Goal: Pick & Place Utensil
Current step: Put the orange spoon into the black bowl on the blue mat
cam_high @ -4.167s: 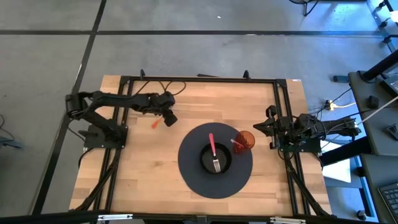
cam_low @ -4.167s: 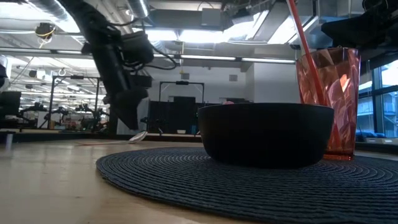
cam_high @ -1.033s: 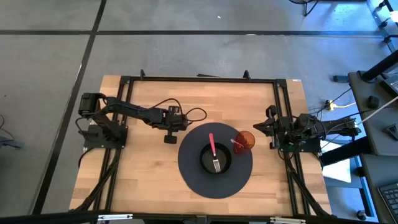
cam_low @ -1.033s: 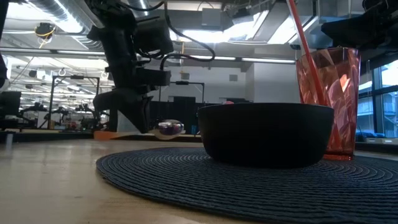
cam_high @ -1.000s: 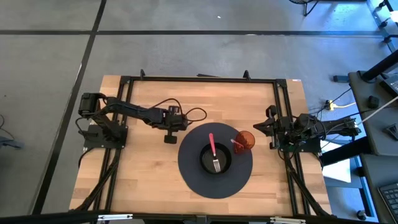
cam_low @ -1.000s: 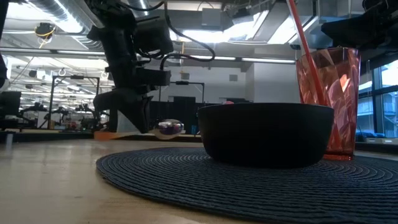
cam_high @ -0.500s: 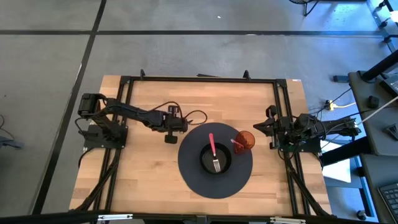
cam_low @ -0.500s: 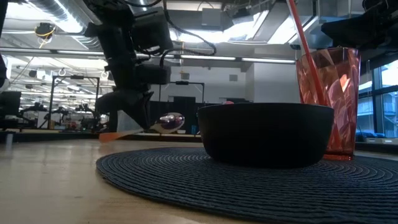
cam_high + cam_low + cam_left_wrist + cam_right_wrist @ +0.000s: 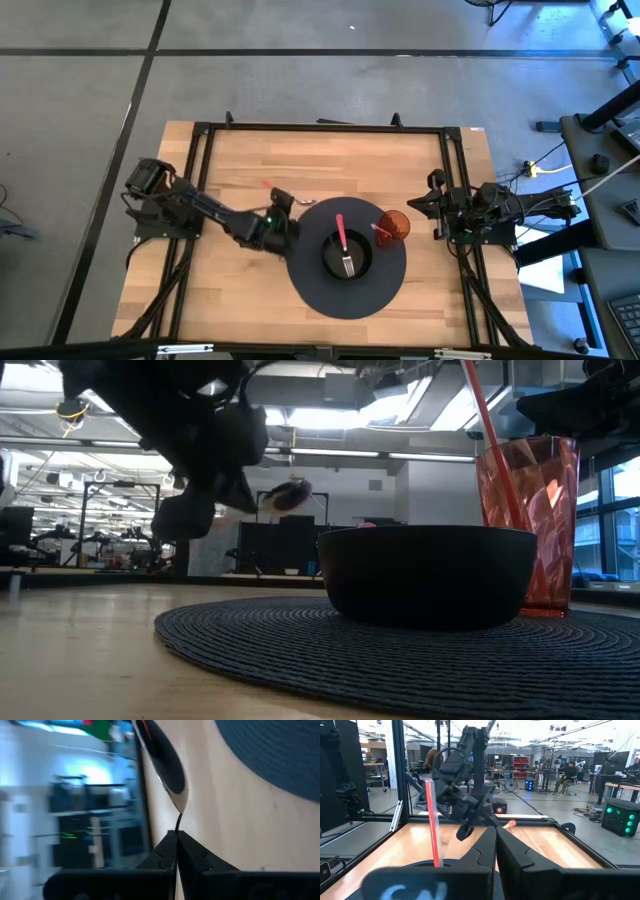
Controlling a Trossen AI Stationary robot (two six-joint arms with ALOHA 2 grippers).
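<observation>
1. The utensil (image 9: pixel 303 203) is held clear of the desk (image 9: pixel 230 290) by the left pincer (image 9: pixel 284 200), whose fingers are pressed together on its thin neck; the silver head lies toward the round woven mat (image 9: pixel 310 285), the orange-red handle away from it.
2. In the low view the spoon head (image 9: pixel 290 493) is seen raised above the rim level of the black bowl (image 9: pixel 425 575), off to one side of it.
3. Open bare wood is left along the near and far sides of the desk; the mat's edge lies just beside the left arm's wrist.
4. The bowl sits at the mat's centre with a pink-handled fork (image 9: pixel 342 240) in it; a red cup (image 9: pixel 397 222) with a straw stands on the mat just beside the bowl, toward the right arm.
5. The right pincer (image 9: pixel 432 207) is parked at the desk's right edge, fingers pressed together and holding nothing.
6. The left arm is cut off by the low view's top edge, and the left wrist view is blurred; the spoon head and the mat's edge can still be made out there.
</observation>
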